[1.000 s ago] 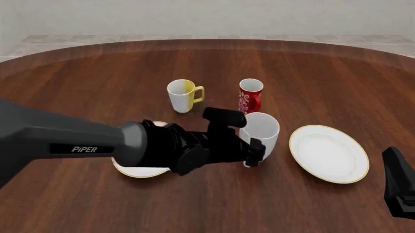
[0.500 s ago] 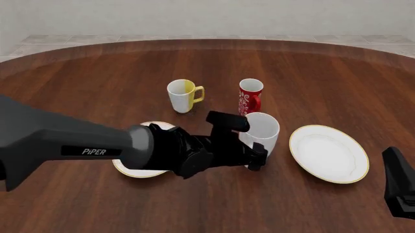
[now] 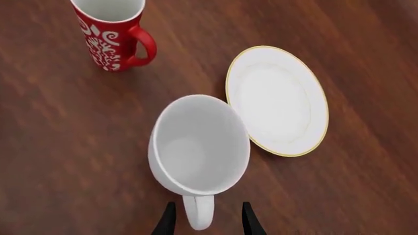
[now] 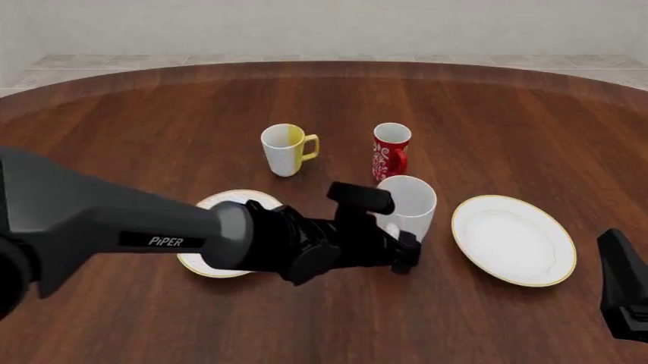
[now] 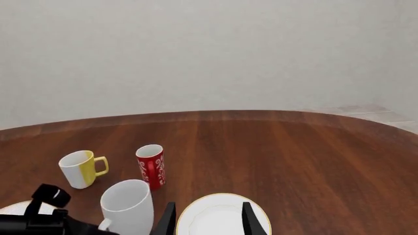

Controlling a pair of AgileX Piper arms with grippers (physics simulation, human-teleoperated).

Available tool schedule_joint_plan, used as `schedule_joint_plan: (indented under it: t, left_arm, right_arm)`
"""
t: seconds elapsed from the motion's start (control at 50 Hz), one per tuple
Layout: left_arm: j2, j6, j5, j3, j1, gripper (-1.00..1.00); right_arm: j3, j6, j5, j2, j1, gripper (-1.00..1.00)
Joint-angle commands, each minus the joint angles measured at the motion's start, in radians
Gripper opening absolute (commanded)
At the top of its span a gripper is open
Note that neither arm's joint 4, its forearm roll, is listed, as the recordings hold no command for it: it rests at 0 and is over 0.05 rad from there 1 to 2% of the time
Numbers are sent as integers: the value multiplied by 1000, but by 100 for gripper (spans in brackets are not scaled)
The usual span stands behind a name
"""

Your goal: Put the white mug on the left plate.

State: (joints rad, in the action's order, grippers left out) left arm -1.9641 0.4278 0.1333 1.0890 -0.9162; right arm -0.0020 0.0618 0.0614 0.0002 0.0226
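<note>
The white mug (image 4: 410,199) stands upright on the table between the two plates, its handle (image 3: 197,213) turned toward my left arm. My left gripper (image 3: 207,224) is open, with one finger on each side of the handle and a small gap at both. In the front view the left gripper (image 4: 403,252) sits low at the mug's near side. The left plate (image 4: 215,206), white with a golden rim, lies left of the mug and is partly covered by my left arm. My right gripper (image 5: 207,221) is open and holds nothing, low at the front right.
A red patterned mug (image 4: 391,150) stands just behind the white mug, and a white-and-yellow mug (image 4: 285,149) stands further left. The right plate (image 4: 514,240) lies close to the right of the white mug. My right arm (image 4: 623,292) rests at the front right edge.
My left arm has slid forward and a little right toward the white mug, uncovering more of the left plate. The mug, the plates and the right arm have not moved.
</note>
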Motion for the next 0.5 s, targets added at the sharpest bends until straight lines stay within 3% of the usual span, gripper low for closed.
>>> schedule_joint_plan:
  t: [0.02,0.2,0.22,0.5]
  left_arm:
    - [-18,10,3,4,-7,100]
    - [10,-58,19,-55,41,100]
    - [14,-65,18,-62,50,-100]
    - [67,-99,12,-82,40,-100]
  right_arm:
    - [0,1,1,0,1,100]
    - [0,4,3,0,3,100]
    - [0,4,4,0,3,100]
    - [0,2,5,0,3,100]
